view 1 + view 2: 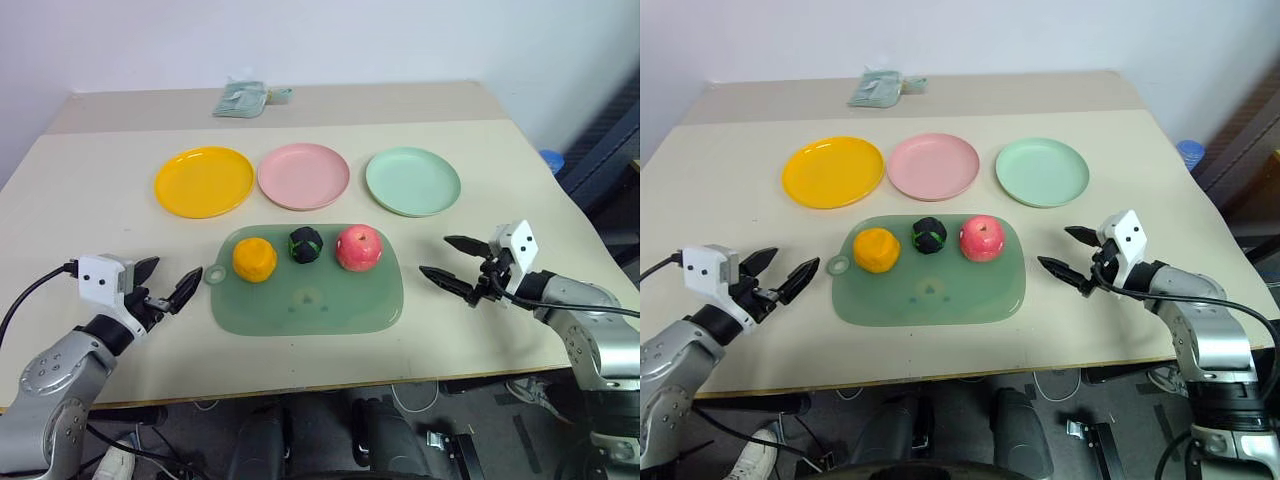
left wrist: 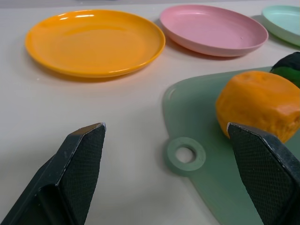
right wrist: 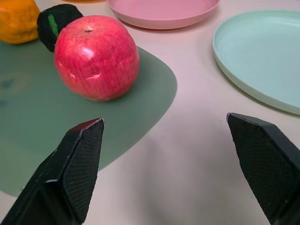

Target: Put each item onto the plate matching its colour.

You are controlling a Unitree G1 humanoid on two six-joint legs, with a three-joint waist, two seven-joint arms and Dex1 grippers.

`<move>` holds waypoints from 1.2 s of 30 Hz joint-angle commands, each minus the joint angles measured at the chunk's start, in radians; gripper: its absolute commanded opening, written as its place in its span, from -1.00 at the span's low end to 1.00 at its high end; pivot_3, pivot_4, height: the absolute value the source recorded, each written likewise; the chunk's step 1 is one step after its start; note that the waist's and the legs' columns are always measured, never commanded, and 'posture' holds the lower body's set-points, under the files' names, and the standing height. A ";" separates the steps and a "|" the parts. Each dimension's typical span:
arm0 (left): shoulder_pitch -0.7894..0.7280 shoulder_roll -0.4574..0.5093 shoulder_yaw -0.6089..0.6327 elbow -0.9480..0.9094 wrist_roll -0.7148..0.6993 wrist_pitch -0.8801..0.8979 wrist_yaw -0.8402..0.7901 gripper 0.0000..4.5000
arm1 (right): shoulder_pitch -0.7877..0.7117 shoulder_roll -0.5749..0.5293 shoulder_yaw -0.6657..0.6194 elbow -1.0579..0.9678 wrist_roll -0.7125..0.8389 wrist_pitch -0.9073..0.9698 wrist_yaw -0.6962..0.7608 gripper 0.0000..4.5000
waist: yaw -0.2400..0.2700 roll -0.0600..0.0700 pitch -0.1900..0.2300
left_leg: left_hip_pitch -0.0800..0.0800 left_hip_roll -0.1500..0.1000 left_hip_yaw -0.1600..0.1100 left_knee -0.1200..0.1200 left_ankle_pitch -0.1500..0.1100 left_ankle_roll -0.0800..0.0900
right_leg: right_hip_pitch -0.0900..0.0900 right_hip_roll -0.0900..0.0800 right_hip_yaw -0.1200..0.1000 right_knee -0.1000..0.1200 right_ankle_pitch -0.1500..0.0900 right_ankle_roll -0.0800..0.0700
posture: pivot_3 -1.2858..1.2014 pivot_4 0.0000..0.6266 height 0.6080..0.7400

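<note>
Head views. You have the green mat as your landmark. On its far half, in a row: orange toy fruit toward your left, dark green-black ball in the middle, red-pink apple toward your right. Beyond the mat's far edge, apart from it: yellow-orange plate, pink plate, mint green plate, all bare. Left gripper hangs just off the mat's left end, jaws wide, nothing between them. Right gripper hangs off the mat's right end, jaws wide, nothing held. No item is sorted yet. A folded pale cloth lies well beyond the plates.

Left wrist view. You get the mat's ring tab close by and the orange fruit just past one finger; the head views do not give you that closeness.

Right wrist view. You see the apple's stem dimple and glossy skin, with the ball touching or nearly touching behind it; which, you cannot tell.

Risks, as a judgement: the apple sits nearest the mint plate, not the pink one, so dropping it on the closest plate would be wrong. The round, smooth fruits may roll if you clip them while closing, and nudge the ball off the mat.
</note>
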 commanded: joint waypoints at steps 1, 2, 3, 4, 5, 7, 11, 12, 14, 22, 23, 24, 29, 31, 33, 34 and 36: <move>-0.012 -0.004 0.015 -0.037 -0.012 -0.007 0.009 0.88 | -0.033 -0.002 -0.010 -0.002 0.002 -0.021 0.003 0.90 | 0.001 0.000 0.000 | 0.000 0.000 0.000 0.000 0.000 0.000 | 0.000 0.000 0.000 0.000 0.000 0.000 | 0.03 -0.52 1.00; -0.017 -0.009 0.009 -0.026 -0.004 -0.016 0.009 0.88 | -0.038 -0.002 -0.007 0.006 -0.001 -0.025 0.004 0.90 | 0.001 0.000 0.000 | 0.000 0.000 0.000 0.000 0.000 0.000 | 0.000 0.000 0.000 0.000 0.000 0.000 | 0.03 -0.52 1.00; -0.020 -0.015 0.003 -0.016 0.004 -0.025 0.011 0.88 | -0.041 -0.001 -0.006 0.013 -0.003 -0.030 0.005 0.90 | 0.001 0.000 0.000 | 0.000 0.000 0.000 0.000 0.000 0.000 | 0.000 0.000 0.000 0.000 0.000 0.000 | 0.03 -0.52 1.00; -0.021 -0.023 -0.002 -0.011 0.010 -0.030 0.014 0.88 | -0.042 0.000 -0.006 0.016 -0.006 -0.033 0.005 0.90 | 0.001 0.000 0.000 | 0.000 -0.001 0.000 0.000 0.000 0.000 | 0.001 0.000 0.000 0.000 0.000 0.000 | 0.03 -0.52 1.00; -0.022 -0.030 -0.009 -0.011 0.012 -0.032 0.017 0.88 | -0.042 0.000 -0.006 0.017 -0.007 -0.033 0.005 0.90 | 0.002 0.000 0.000 | 0.000 -0.001 0.000 0.001 0.000 0.000 | 0.001 0.000 0.000 0.000 0.000 0.000 | 0.03 -0.52 1.00; -0.024 -0.041 -0.023 -0.022 0.005 -0.027 0.020 0.88 | -0.042 -0.001 -0.007 0.007 -0.005 -0.027 0.004 0.90 | 0.001 0.000 0.000 | 0.000 -0.001 0.000 0.000 0.000 0.000 | 0.001 0.000 0.000 0.000 0.000 0.000 | 0.03 -0.52 1.00; -0.024 -0.048 -0.035 -0.031 0.001 -0.022 0.018 0.88 | -0.016 -0.003 -0.016 -0.040 0.008 -0.009 -0.008 0.90 | 0.001 0.000 0.000 | 0.000 -0.001 0.000 0.000 0.000 0.000 | 0.001 0.000 0.000 0.000 0.000 0.000 | 0.03 -0.52 1.00; -0.025 -0.048 -0.036 -0.033 0.001 -0.020 0.019 0.88 | -0.007 -0.004 -0.020 -0.052 0.012 -0.002 -0.011 0.90 | 0.001 0.000 0.000 | 0.000 -0.001 0.000 0.000 0.000 0.000 | 0.001 0.000 0.000 0.000 0.000 0.000 | 0.03 -0.52 1.00; -0.029 -0.048 -0.041 -0.044 -0.003 -0.013 0.025 0.88 | 0.006 -0.007 -0.023 -0.068 0.017 0.010 -0.012 0.90 | 0.001 0.000 0.000 | 0.000 -0.001 0.000 0.000 0.000 0.000 | 0.001 0.000 0.000 0.000 0.000 0.000 | 0.03 -0.52 1.00; -0.047 -0.045 -0.051 -0.069 -0.048 0.007 0.013 0.88 | -0.004 0.004 -0.035 -0.113 0.042 0.054 -0.052 0.90 | 0.001 0.000 0.000 | 0.000 -0.001 -0.001 0.001 0.000 0.000 | 0.001 0.000 0.000 0.001 0.000 0.000 | 0.03 -0.52 1.00; -0.048 -0.041 -0.047 -0.063 -0.050 0.005 0.004 0.94 | 0.001 0.005 -0.035 -0.123 0.045 0.060 -0.058 0.95 | 0.001 0.000 0.000 | 0.000 -0.001 -0.001 0.001 0.000 0.000 | 0.001 0.000 0.000 0.001 0.000 0.000 | 0.03 -0.52 1.00; -0.061 -0.033 -0.052 -0.052 -0.061 0.006 -0.017 0.94 | 0.014 0.001 -0.042 -0.142 0.056 0.068 -0.058 0.95 | 0.001 0.000 0.000 | 0.000 -0.001 -0.001 0.001 0.000 0.000 | 0.001 0.000 0.000 0.001 0.000 0.000 | 0.03 -0.52 1.00; -0.127 0.019 -0.098 0.023 -0.030 -0.012 -0.100 0.94 | 0.064 0.005 -0.064 -0.255 0.116 0.103 -0.070 0.95 | 0.006 0.000 0.000 | 0.000 -0.001 -0.001 0.001 0.000 0.000 | 0.001 0.000 0.000 0.001 0.000 0.000 | 0.03 -0.52 1.00; -0.174 0.043 -0.146 0.058 0.002 -0.011 -0.119 0.94 | 0.088 0.002 -0.044 -0.326 0.134 0.117 -0.065 0.95 | 0.004 0.000 0.000 | 0.001 -0.001 -0.001 0.001 0.000 0.000 | 0.001 0.000 0.000 0.001 0.000 0.000 | 0.03 -0.52 1.00; -0.215 0.062 -0.191 0.082 0.028 -0.003 -0.134 0.94 | 0.113 -0.004 -0.012 -0.390 0.137 0.123 -0.056 0.95 | 0.004 0.000 0.000 | 0.001 -0.001 -0.001 0.001 0.000 0.000 | 0.001 0.001 0.000 0.001 0.000 0.000 | 0.03 -0.52 1.00; -0.221 0.070 -0.196 0.094 0.034 -0.007 -0.145 0.94 | 0.121 -0.001 0.003 -0.414 0.135 0.127 -0.061 0.95 | 0.004 0.000 0.000 | 0.000 -0.001 -0.001 0.001 0.000 0.000 | 0.001 0.001 0.000 0.001 0.000 0.000 | 0.03 -0.52 1.00; -0.251 0.081 -0.229 0.122 0.055 -0.016 -0.168 0.94 | 0.143 0.021 0.051 -0.471 0.124 0.126 -0.083 0.95 | 0.003 0.000 0.000 | 0.000 -0.001 -0.001 0.001 0.000 0.000 | 0.001 0.001 0.000 0.001 0.000 0.000 | 0.03 -0.52 1.00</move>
